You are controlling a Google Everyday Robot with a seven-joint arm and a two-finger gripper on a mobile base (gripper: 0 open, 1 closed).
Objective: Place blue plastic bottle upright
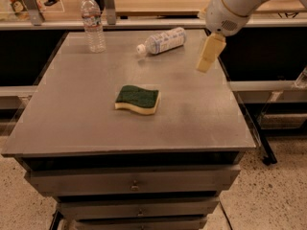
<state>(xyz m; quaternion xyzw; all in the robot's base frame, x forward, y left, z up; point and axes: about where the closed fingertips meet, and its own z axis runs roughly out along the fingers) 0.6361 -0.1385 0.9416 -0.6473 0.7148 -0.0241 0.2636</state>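
Note:
The blue plastic bottle point(163, 40) lies on its side at the back of the grey table point(72, 119), its white cap pointing left and its blue-and-white label round the middle. My gripper point(207, 60) hangs from the white arm at the upper right, above the table's right part. It is a little to the right of the bottle and nearer than it, and it holds nothing that I can see. It does not touch the bottle.
A clear bottle with a narrow red-and-white label point(93, 22) stands upright at the table's back left. A green-and-yellow sponge point(137, 99) lies near the middle. A wooden counter point(158, 1) runs behind the table. Drawers point(132, 183) sit below the tabletop.

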